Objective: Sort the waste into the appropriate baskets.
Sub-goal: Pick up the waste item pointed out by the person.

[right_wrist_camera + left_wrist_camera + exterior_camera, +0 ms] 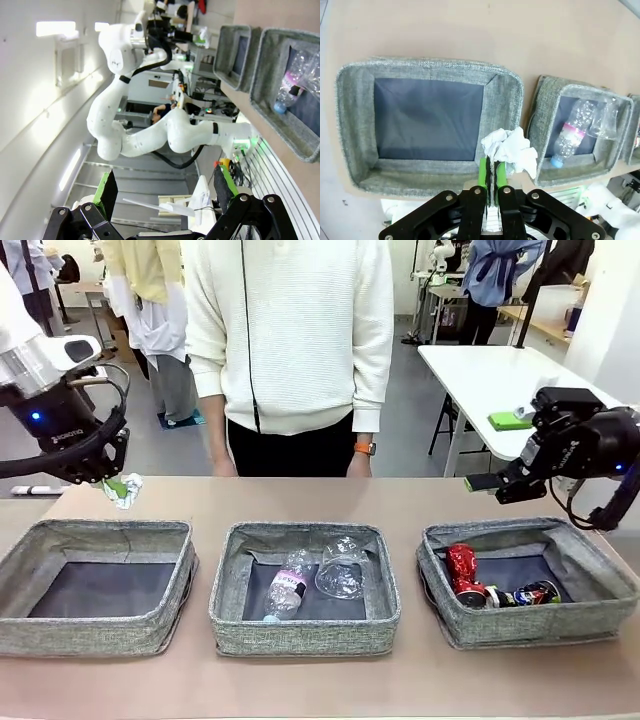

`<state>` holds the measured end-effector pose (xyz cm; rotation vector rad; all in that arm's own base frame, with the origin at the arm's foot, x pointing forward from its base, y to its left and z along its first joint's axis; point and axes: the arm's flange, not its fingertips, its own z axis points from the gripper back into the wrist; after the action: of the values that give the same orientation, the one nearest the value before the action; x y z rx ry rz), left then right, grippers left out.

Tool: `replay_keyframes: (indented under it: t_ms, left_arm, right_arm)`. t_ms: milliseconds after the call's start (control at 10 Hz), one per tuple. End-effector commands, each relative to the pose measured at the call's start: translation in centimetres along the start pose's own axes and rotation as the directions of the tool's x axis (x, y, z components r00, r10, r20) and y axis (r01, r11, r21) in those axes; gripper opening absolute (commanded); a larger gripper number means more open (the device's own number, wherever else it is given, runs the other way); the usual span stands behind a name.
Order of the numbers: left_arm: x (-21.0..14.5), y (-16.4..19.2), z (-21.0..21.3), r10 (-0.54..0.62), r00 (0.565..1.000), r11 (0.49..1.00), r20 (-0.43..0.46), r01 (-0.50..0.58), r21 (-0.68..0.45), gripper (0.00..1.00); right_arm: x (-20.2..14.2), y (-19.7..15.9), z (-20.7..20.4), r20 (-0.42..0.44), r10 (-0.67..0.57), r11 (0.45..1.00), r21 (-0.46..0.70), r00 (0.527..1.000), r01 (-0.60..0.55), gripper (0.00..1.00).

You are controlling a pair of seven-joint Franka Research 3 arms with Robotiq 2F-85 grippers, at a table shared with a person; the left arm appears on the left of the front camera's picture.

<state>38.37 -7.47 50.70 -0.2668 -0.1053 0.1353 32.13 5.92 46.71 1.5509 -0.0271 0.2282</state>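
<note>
My left gripper (108,477) is shut on a crumpled white paper ball (123,490), held in the air above the left basket's right side. In the left wrist view the paper ball (512,148) sticks out past the closed gripper (492,164) above that basket's (427,67) near right corner; its dark lining is bare. The middle basket (300,533) holds a clear plastic bottle (285,586) and a clear cup (342,568). A crushed red can (463,570) and a dark can (531,593) lie in the right basket (520,530). My right gripper (495,483) hovers open behind it, holding nothing.
A person in a white sweater (290,330) stands at the table's far edge, hands low by the edge. A white table (500,375) stands behind at the right. Bare tabletop runs behind and in front of the baskets.
</note>
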Motion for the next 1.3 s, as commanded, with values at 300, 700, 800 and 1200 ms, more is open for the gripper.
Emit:
replay_keyframes:
  t_ms: [300, 700, 800, 1200]
  left_arm:
    - [-0.9, -20.4, 12.3, -0.218, 0.974, 0.976, 0.054, 0.217, 0.029, 0.06]
    - [-3.4, -34.6, 15.9, -0.314, 0.948, 0.948, -0.050, 0.315, 0.031, 0.06]
    - [-4.0, -36.2, 16.5, -0.309, 0.949, 0.950, -0.055, 0.311, 0.036, 0.06]
    - [-4.9, -36.3, 15.9, -0.354, 0.933, 0.934, -0.064, 0.356, 0.020, 0.06]
  right_arm:
    - [0.1, 0.4, -0.4, 0.019, -0.013, 1.000, 0.010, 1.000, 0.013, 1.00]
    - [0.1, 0.4, -0.4, 0.019, -0.013, 1.000, 0.010, 1.000, 0.013, 1.00]
    - [0.1, 0.4, -0.4, 0.019, -0.013, 1.000, 0.010, 1.000, 0.013, 1.00]
    - [0.1, 0.4, -0.4, 0.019, -0.013, 1.000, 0.010, 1.000, 0.013, 1.00]
